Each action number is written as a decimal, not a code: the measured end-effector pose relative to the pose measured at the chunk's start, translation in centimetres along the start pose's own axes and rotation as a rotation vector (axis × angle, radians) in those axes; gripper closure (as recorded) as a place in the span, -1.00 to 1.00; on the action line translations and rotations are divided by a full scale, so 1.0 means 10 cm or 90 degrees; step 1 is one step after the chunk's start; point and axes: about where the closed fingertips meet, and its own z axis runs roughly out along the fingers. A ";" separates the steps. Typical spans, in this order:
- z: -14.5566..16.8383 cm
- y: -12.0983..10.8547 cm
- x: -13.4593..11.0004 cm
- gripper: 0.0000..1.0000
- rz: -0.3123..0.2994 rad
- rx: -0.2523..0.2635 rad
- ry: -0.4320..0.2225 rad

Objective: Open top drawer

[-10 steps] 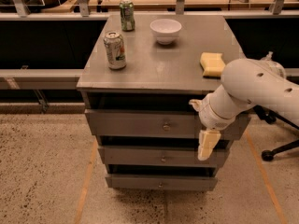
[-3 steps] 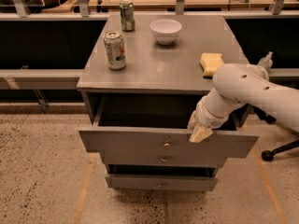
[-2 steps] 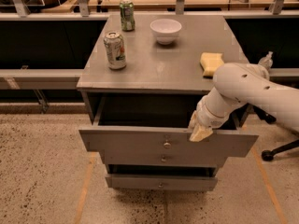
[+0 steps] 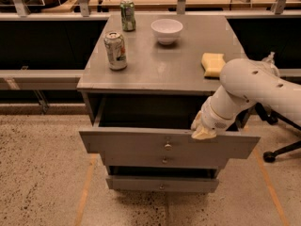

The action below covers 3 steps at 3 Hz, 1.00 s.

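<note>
The top drawer (image 4: 127, 144) is a grey wooden drawer with a wide flat front and a small round metal knob (image 4: 167, 146). It stands pulled out from the grey cabinet, its dark inside showing. My gripper (image 4: 202, 130) sits at the upper edge of the drawer front, right of the knob, on the end of my white arm (image 4: 249, 86). Two narrower grey drawer fronts (image 4: 162, 182) with like knobs sit below, pushed in.
On the cabinet top (image 4: 164, 62) stand a silver can (image 4: 115, 50), a green can (image 4: 127, 15), a white bowl (image 4: 167, 30) and a yellow sponge (image 4: 213, 64). An office chair base (image 4: 277, 152) is at right. Speckled floor lies in front.
The top drawer was shut 3.3 s ago and now stands pulled out. My gripper came down slightly to the top drawer's upper edge. Only my arm has moved in the last second.
</note>
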 end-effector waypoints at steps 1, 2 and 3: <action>-0.15 0.12 -0.10 -0.84 0.045 -0.015 -0.011; -0.24 0.13 -0.19 -0.84 0.056 -0.015 -0.019; -0.28 0.05 -0.26 -0.37 0.050 -0.007 -0.023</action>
